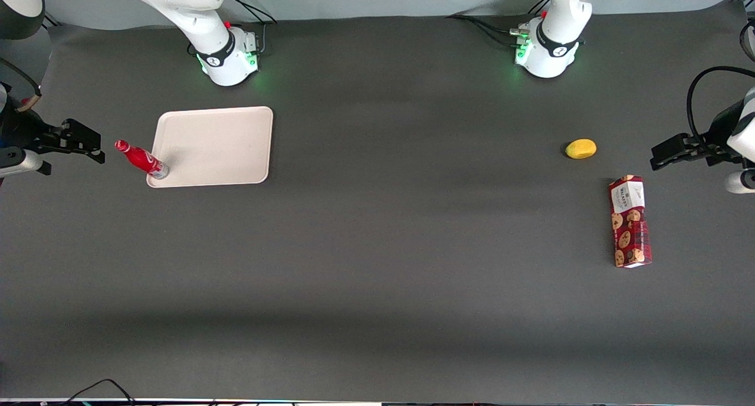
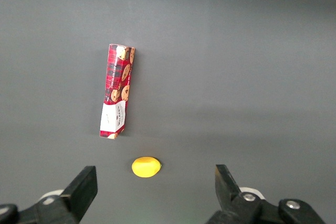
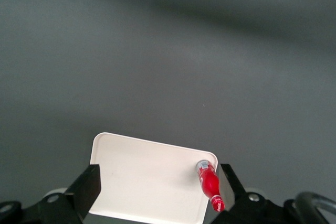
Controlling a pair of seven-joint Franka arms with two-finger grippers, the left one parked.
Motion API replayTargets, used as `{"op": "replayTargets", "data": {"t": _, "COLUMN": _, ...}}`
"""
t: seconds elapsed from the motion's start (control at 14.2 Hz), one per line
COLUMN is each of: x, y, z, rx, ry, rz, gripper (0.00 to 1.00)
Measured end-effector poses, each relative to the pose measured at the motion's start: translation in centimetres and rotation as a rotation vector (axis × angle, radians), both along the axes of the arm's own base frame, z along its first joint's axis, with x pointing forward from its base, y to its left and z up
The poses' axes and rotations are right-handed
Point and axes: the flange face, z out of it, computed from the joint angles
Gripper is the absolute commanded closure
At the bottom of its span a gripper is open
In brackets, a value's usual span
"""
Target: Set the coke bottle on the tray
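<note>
gripper (image 1: 88, 146) spread, holding nothing, at 9 o'clock from the coke bottle (image 1: 141, 159). bottle upright on the tray (image 1: 224, 152), base on the corner nearest the gripper. placement looks done; only pulling away seems left.

Glossy coke bottle (image 1: 140, 159) on matt plastic tray (image 1: 224, 146); matt tabletop (image 1: 377, 264).

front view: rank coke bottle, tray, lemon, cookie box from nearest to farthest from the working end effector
From the open, empty end effector at the working arm's end:
1. coke bottle, standing on the tray's corner.
2. tray, just past the bottle.
3. lemon, toward the parked arm's end.
4. cookie box, nearer the camera than the lemon.
</note>
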Motion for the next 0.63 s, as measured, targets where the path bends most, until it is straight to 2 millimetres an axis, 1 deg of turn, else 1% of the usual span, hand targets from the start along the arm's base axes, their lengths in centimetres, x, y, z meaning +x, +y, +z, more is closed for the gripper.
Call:
{"op": "replayTargets", "data": {"t": 0.21, "x": -0.3, "y": -0.6, "z": -0.4, "rx": 0.002, "ry": 0.049, "rz": -0.024, "gripper": 0.0}}
{"op": "replayTargets", "data": {"t": 0.49, "x": -0.3, "y": 0.2, "z": -1.1, "rx": -0.003, "ry": 0.076, "rz": -0.107, "gripper": 0.0}}
{"op": "replayTargets", "data": {"t": 0.63, "x": -0.2, "y": -0.1, "z": -1.3, "rx": -0.004, "ry": 0.076, "rz": -0.12, "gripper": 0.0}}
